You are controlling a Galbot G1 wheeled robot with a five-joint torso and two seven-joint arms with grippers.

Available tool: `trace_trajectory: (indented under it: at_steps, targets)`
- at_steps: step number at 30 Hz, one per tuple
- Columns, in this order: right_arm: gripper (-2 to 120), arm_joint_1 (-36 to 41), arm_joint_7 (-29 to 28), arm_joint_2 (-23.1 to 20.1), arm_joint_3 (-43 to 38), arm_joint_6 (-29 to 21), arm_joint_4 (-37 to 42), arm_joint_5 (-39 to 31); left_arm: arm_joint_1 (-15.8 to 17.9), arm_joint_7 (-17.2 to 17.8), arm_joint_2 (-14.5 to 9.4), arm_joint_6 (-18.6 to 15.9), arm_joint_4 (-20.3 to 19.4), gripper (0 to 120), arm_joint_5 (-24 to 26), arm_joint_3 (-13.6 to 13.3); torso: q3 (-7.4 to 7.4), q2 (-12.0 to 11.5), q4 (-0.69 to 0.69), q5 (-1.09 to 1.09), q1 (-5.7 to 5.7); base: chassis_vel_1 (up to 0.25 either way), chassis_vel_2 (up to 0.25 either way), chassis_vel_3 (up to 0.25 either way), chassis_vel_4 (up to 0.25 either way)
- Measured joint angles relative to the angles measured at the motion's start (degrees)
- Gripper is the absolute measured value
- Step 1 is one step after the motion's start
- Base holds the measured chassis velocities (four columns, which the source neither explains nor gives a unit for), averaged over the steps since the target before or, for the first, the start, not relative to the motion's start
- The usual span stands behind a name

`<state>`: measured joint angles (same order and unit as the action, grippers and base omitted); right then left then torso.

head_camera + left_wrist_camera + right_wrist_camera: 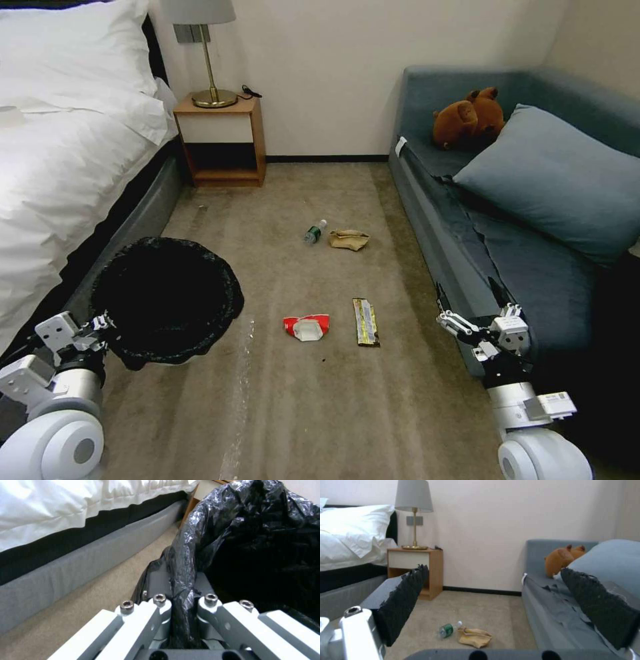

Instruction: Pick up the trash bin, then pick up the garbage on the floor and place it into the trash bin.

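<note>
The trash bin, its crinkled black bag folded over the rim, hangs above the carpet at the left beside the bed. My left gripper is shut on its rim, with the bag pinched between the fingers. The garbage lies on the carpet ahead: a red-and-white wrapper, a long yellow-and-white wrapper, a green bottle and a brown paper bag. My right gripper is open and holds nothing, raised beside the sofa's front edge.
A white bed runs along the left. A wooden nightstand with a lamp stands at the back wall. A grey-blue sofa with a pillow and a teddy bear lines the right. Carpet lies between.
</note>
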<state>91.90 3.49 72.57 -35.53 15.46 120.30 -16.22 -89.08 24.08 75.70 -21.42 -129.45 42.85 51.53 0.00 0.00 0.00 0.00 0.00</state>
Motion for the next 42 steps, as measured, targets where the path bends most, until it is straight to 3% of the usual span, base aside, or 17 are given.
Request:
trace_trajectory:
  at_steps: [27, 42]
  targets:
    - [99, -0.6, 0.2, 0.0, 0.7, -0.6, 0.2, 0.4, 0.7, -0.5, 0.2, 1.5, 2.4, 4, -1.5, -0.2, 0.0, 0.0, -0.01, 0.0, 0.0, -0.118, 0.113, 0.116, -0.116]
    - [99, -0.6, 0.0, -0.1, -0.6, -0.2, 0.6, 0.0, 0.2, -0.9, -0.2, 1.5, 1.0, 4, -0.6, -0.8, 0.0, 0.0, 0.0, 0.01, 0.0, -0.116, 0.119, 0.114, -0.114]
